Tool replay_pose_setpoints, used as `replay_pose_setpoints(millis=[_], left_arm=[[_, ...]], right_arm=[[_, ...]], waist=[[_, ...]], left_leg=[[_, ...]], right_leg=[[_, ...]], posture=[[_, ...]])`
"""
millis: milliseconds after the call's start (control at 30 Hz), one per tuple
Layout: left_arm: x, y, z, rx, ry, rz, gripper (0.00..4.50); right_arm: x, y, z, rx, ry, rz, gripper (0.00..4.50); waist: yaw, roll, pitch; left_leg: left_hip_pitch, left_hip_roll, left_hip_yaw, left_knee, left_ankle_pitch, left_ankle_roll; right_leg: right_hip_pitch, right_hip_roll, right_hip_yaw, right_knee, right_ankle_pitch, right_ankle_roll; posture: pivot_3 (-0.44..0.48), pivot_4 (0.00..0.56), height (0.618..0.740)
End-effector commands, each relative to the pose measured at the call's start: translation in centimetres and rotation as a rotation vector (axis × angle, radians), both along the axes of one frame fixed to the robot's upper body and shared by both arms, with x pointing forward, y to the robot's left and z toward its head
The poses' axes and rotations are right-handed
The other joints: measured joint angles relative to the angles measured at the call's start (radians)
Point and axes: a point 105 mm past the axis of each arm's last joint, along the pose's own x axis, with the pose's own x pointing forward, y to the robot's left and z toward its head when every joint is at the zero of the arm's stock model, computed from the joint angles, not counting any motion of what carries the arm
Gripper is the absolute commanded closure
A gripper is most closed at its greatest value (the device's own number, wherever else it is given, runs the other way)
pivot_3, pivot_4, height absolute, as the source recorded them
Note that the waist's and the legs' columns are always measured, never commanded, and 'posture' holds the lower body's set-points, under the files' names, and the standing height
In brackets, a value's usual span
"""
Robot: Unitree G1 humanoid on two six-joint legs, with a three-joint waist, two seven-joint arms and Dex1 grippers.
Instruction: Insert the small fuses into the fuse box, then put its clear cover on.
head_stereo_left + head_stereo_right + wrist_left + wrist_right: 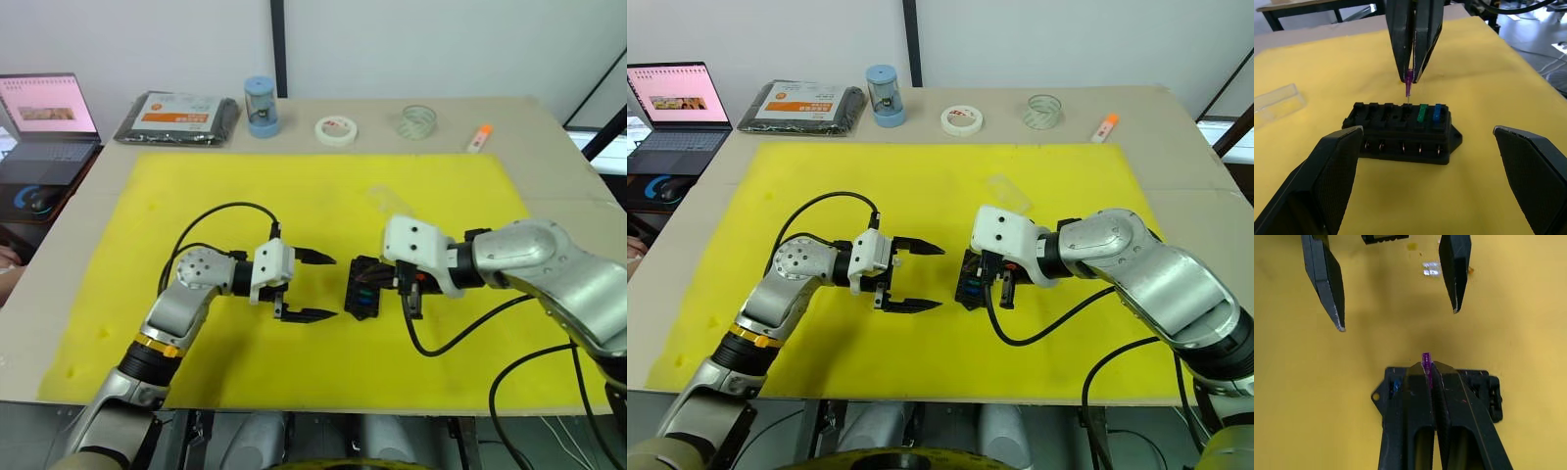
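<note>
Left claw (1425, 181) agape before fuse box (1400, 132)

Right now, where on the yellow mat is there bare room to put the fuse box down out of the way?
Free: the broad far stretch of the yellow mat behind the left hand, and the mat's near strip. Crowded: the middle, where the right hand holds a purple fuse over the fuse box, with the clear cover just behind.

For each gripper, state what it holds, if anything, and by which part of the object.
The right gripper pinches a purple fuse by its plastic top, blades pointing down just above the fuse box. The left gripper is open and holds nothing.
</note>
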Motion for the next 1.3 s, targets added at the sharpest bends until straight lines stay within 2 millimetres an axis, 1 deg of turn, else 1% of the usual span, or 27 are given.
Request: replay_pose_setpoints(millis=[33,200,433,867,1300], left_arm=[[0.1,-0.8,0.4,-0.016,-0.043,-0.011,0.02],[0.0,-1.5,0.1,-0.014,-0.057,-0.022,0.02],[0.1,-2.0,-0.1,-0.021,-0.058,-0.022,0.02],[0.3,-2.0,-0.1,-0.009,-0.074,-0.015,0.02],[0.5,-2.1,0.0,-0.006,-0.088,-0.014,0.02]], right_arm=[[0.4,-0.2,0.1,-0.030,-0.050,0.002,4.50],[0.7,-0.5,-0.4,-0.051,-0.060,-0.012,4.50],[0.7,-0.8,-1.2,-0.062,-0.041,-0.021,4.50],[1.0,-0.7,-1.6,-0.050,-0.033,-0.023,4.50],[0.8,-0.5,-2.1,-0.029,0.013,-0.046,4.50]], waist=[[0.000,0.000,0.000],[0.001,0.000,0.000],[0.001,0.000,0.000],[0.001,0.000,0.000],[0.001,0.000,0.000]], left_leg=[[0.000,0.000,0.000,0.000,0.000,0.000],[0.000,0.000,0.000,0.000,0.000,0.000],[0.000,0.000,0.000,0.000,0.000,0.000],[0.000,0.000,0.000,0.000,0.000,0.000],[0.000,0.000,0.000,0.000,0.000,0.000]], right_leg=[[0.000,0.000,0.000,0.000,0.000,0.000],[0.000,0.000,-0.001,0.000,0.000,0.000],[0.000,0.000,-0.001,0.000,0.000,0.000],[0.000,0.000,-0.001,0.000,0.000,0.000],[0.000,0.000,-0.001,0.000,0.000,0.000]], posture=[[0.000,0.150,0.740],[0.000,0.150,0.740],[0.000,0.150,0.740],[0.000,0.150,0.740],[0.000,0.150,0.740]])
